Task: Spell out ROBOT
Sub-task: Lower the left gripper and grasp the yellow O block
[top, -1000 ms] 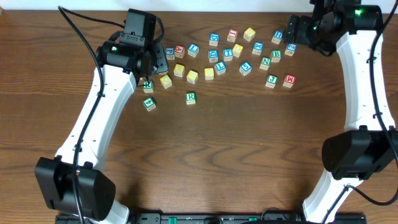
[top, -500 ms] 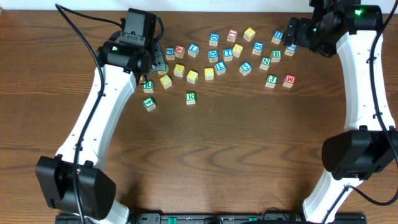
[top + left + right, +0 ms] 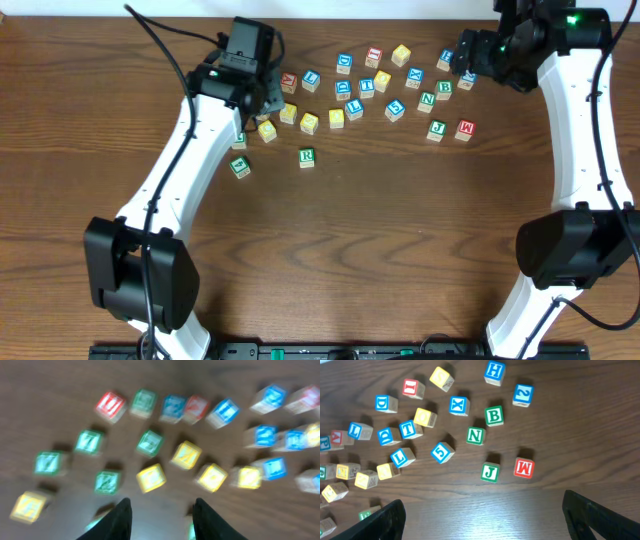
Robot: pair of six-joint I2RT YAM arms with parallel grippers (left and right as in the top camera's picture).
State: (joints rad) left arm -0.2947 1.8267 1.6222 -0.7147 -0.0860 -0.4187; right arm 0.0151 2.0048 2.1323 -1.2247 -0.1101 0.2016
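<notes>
- Wooden table (image 3: 400, 250) carries a loose scatter of letter cubes. The green R cube (image 3: 306, 156) sits alone at the near edge of the scatter, with bare wood all round it.
- Just beyond the R cube lies a ragged row of four yellow cubes (image 3: 309, 122). Their letters are too small to read.
- Left of the R cube, and apart from it, sits a green cube (image 3: 239, 168) whose letter I cannot read.
- Beyond the R cube and a little to its right, past the yellow row, lies the blue T cube (image 3: 366, 86). It is hemmed in, with a blue L cube (image 3: 354, 109) on its near side and a single yellow cube (image 3: 382, 80) just beside it on the right.
- Well to the right of the R cube, and farther back, lies the green B cube (image 3: 444, 88). A green N cube (image 3: 427, 100) sits close on its near left and a blue 2 cube (image 3: 467, 78) on its right.
- Right of the R cube and nearer than the B cube, a green J cube (image 3: 436, 129) and a red M cube (image 3: 465, 129) sit side by side.
- Beyond the R cube and to its left, the left gripper (image 3: 161, 519) hangs over the left end of the yellow row. Its fingers are partly apart with only wood between them, and it holds nothing. The wrist view is blurred.
- Far right of the R cube, past the B cube, is the right gripper (image 3: 482, 505). Its fingers are spread wide and it holds nothing.
</notes>
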